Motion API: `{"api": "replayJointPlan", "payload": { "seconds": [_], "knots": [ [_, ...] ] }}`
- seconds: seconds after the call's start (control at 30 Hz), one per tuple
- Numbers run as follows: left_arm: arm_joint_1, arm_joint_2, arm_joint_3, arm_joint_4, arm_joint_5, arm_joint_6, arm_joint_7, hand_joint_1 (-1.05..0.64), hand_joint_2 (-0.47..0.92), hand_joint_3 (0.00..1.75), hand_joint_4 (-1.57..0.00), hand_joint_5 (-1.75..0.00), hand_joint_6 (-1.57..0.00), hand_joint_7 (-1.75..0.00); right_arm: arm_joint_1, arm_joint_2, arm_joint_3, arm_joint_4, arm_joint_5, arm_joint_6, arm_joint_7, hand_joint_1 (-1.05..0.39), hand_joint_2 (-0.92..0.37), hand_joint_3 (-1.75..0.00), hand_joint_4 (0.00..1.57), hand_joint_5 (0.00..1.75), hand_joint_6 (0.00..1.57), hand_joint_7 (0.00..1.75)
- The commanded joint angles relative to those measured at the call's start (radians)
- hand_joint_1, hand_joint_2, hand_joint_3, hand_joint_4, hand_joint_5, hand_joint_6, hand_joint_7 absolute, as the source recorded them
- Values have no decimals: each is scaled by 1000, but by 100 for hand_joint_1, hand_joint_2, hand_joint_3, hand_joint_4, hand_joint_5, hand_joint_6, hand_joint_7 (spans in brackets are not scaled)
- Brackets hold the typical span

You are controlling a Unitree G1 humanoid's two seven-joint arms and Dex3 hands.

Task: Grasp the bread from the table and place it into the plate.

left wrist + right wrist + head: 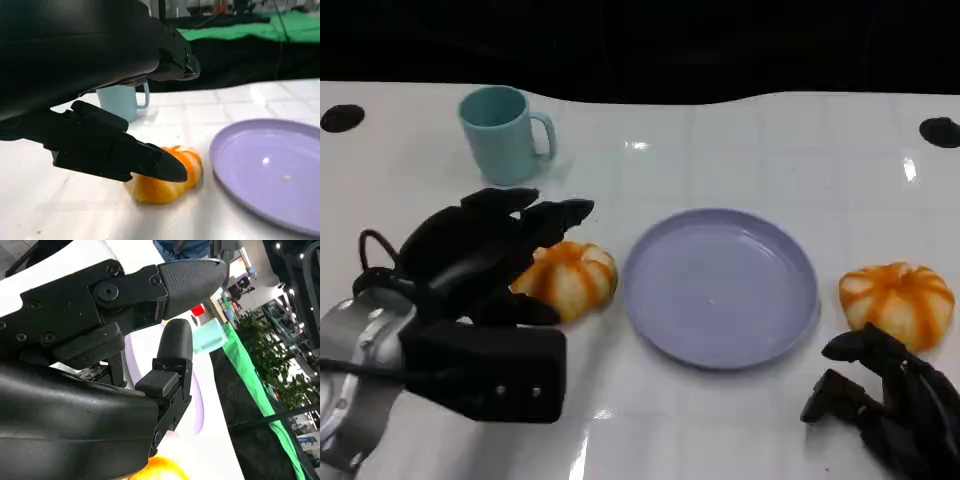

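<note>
A round orange-and-white bread (pixel 567 279) lies on the white table just left of the lavender plate (pixel 720 285). My left hand (pixel 470 270) is open above the table, not yet around the bread. In the left wrist view a black finger (pixel 125 155) sits in front of the bread (pixel 167 190), which rests on the table beside the plate (pixel 270 170). A second bread (pixel 898 300) lies right of the plate. My right hand (pixel 890 400) rests just in front of it, holding nothing.
A teal mug (pixel 505 133) stands at the back left, behind my left hand. Two dark round holes (pixel 342 117) mark the table's far corners. The table's far edge meets a dark background. The right wrist view shows the mug (pixel 210 335) and green cloth beyond the table.
</note>
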Motion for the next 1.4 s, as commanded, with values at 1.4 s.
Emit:
{"api": "replayJointPlan", "payload": {
  "seconds": [1.4],
  "knots": [
    [-515,-273,-321,1122,-4,69,244,-49,89,1,-22,-11,-29,-4,50,-10,0,-86,6,38,-30,-53,-92,-21,67,150,60,120]
  ]
}}
